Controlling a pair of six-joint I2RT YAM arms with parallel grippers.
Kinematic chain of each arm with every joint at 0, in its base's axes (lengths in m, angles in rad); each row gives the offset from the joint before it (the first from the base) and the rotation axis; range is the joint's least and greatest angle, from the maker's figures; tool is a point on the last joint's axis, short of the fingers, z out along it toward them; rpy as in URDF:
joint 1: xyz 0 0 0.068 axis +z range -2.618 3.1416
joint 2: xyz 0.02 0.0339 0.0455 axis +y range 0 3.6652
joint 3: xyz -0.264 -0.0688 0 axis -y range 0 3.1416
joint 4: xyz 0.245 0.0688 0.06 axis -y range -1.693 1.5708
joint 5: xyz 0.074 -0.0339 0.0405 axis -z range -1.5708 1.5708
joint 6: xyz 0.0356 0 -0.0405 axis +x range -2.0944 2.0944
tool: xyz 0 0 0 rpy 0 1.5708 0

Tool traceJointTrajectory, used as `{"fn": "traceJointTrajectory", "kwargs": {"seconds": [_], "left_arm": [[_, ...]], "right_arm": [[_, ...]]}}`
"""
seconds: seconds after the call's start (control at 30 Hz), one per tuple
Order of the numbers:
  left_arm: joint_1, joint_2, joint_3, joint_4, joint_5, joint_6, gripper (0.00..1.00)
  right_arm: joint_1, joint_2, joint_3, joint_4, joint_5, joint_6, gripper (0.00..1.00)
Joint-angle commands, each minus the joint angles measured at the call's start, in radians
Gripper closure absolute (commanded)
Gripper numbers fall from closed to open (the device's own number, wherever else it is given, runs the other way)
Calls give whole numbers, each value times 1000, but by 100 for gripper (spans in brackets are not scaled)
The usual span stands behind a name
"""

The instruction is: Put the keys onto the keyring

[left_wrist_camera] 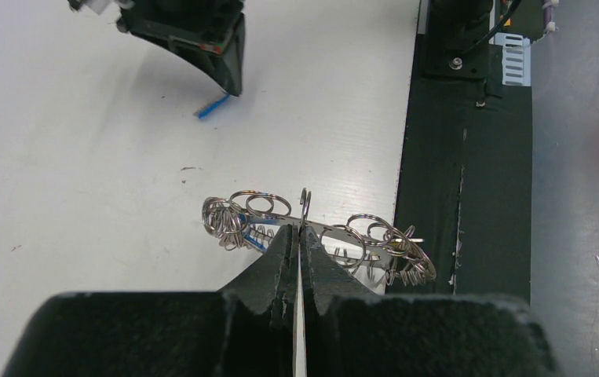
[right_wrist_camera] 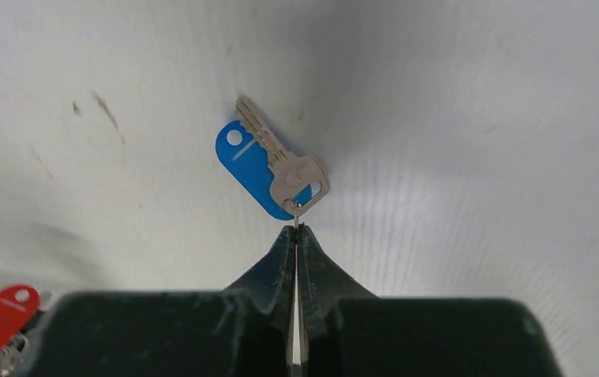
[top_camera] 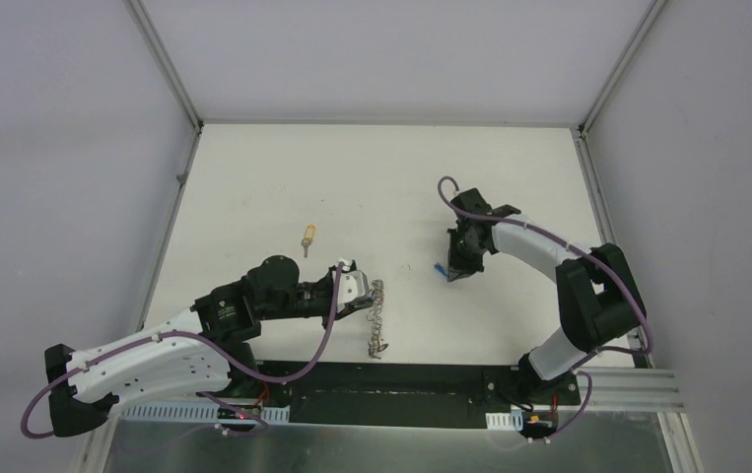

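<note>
Pinching one wire coil, the left gripper (left_wrist_camera: pixel 302 236) is clenched tight, its jaws pressed together with only the thin wire between them. That wire belongs to the keyring (left_wrist_camera: pixel 331 232), which stretches out to both sides of the fingertips and is lifted above the white surface (top_camera: pixel 253 177). From the top view, the ring hangs as a floppy grey strand from the gripper toward the near edge.

Farther out and to the right, the right gripper (right_wrist_camera: pixel 296 229) is also fully closed. Its tips grasp the small metal loop at the head of the blue key (right_wrist_camera: pixel 258 169). The key's silver blade and blue plastic tag lie flat on the surface, pointing away from the fingers.

Farthest from the arms lies the yellow key (top_camera: pixel 307 236), alone on the surface and well apart from both grippers.

A red key (right_wrist_camera: pixel 1 318) shows only its plastic head, at the lower left corner of the right wrist view. A bit of metal coil sits beside it, and I cannot tell whether it is on the ring.

By count, there are two grippers, one keyring and three keys: one blue, one yellow and one red.
</note>
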State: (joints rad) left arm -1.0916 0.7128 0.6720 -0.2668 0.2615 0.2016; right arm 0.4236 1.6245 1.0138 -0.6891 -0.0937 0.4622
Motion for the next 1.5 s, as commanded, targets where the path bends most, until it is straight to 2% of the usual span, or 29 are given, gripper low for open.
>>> {"fn": "traceJointTrajectory", "kwargs": {"seconds": [0.0,0.07,0.2,0.3,0.4,0.57,0.7,0.8,0.93,1.03,1.13,1.37,1.47], "left_arm": [[3,-20,6,57,-12,18,100],[3,-20,5,56,-11,19,100],[3,-18,5,57,-7,22,100],[3,-13,7,57,-2,21,100],[3,-9,9,57,3,21,100],[3,-6,6,58,5,15,100],[2,-8,1,58,10,9,100],[2,-9,1,57,12,6,100],[3,-7,3,57,12,5,100],[2,-7,3,57,12,4,100],[2,-7,1,57,13,2,100],[3,-6,4,56,22,-1,100],[1,-3,5,58,23,-1,100]], "right_arm": [[108,-115,-76,-53,-54,24,100],[125,-147,-98,-84,-61,22,91],[126,-244,-129,-100,-82,11,56],[127,-295,-139,-111,-83,22,47],[126,-312,-165,-90,-121,43,47],[124,-251,-208,-13,-235,105,54],[127,-217,-215,34,-241,137,55],[140,-184,-180,21,-215,137,47],[195,-126,-118,-22,-136,129,44],[226,-79,-79,-48,-78,130,51],[257,-39,-43,-86,-20,126,63],[304,1,0,-147,114,110,72],[313,-4,1,-151,130,104,84]]}}
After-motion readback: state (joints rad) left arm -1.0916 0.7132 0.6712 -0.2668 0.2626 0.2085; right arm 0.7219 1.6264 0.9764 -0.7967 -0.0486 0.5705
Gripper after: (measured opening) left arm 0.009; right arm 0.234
